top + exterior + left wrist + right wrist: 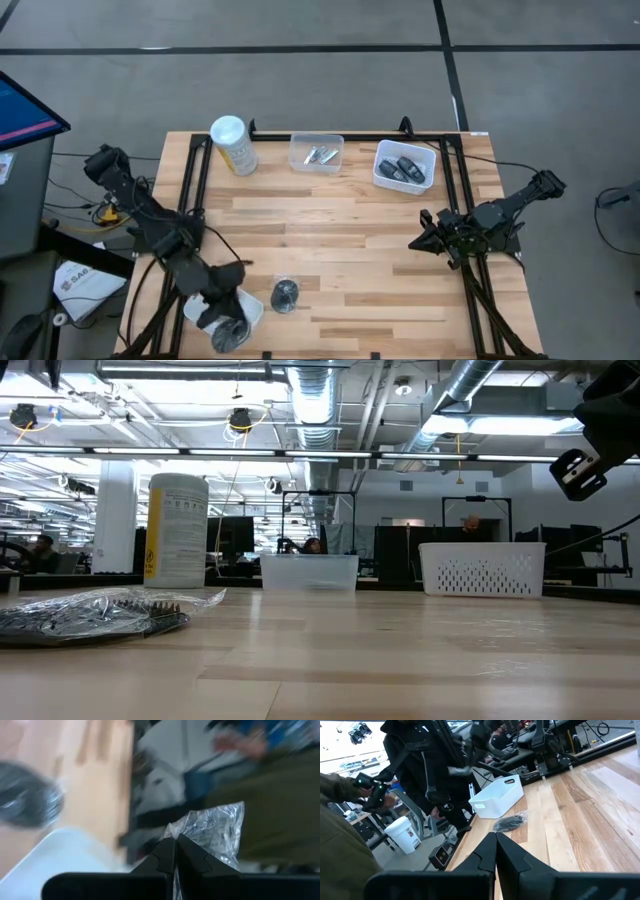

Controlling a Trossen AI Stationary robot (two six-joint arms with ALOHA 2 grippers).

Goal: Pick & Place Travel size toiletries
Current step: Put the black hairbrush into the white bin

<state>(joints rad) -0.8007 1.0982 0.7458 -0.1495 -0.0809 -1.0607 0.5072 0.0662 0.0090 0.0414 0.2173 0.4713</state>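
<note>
A dark round lump in clear wrapping [285,293] lies on the table near the near edge, and the low view shows it too [90,615]. Silvery tubes [320,155] lie in a clear container [300,160]. Dark oblong pieces [405,168] sit in a white perforated basket [383,178]. My left gripper [232,335] is at the near-left corner by a white bin [195,310], shut on clear wrapping [215,827]. My right gripper [415,242] waits, shut, above the table's right side, also visible in its wrist view [495,837]. My left gripper [175,842] pinches crinkled clear wrapping between its two shut fingers. A bunch of the film [220,820] stands out past the fingertips, off the table. The fingers hide the place of contact, but the high view shows a dark round lump in the held wrapping.
A tall pale-yellow canister with a white lid [232,143] stands at the far-left of the table. The clear container and the basket stand along the far edge. Bare wood lies across the middle. People stand beyond the near-left corner [420,760].
</note>
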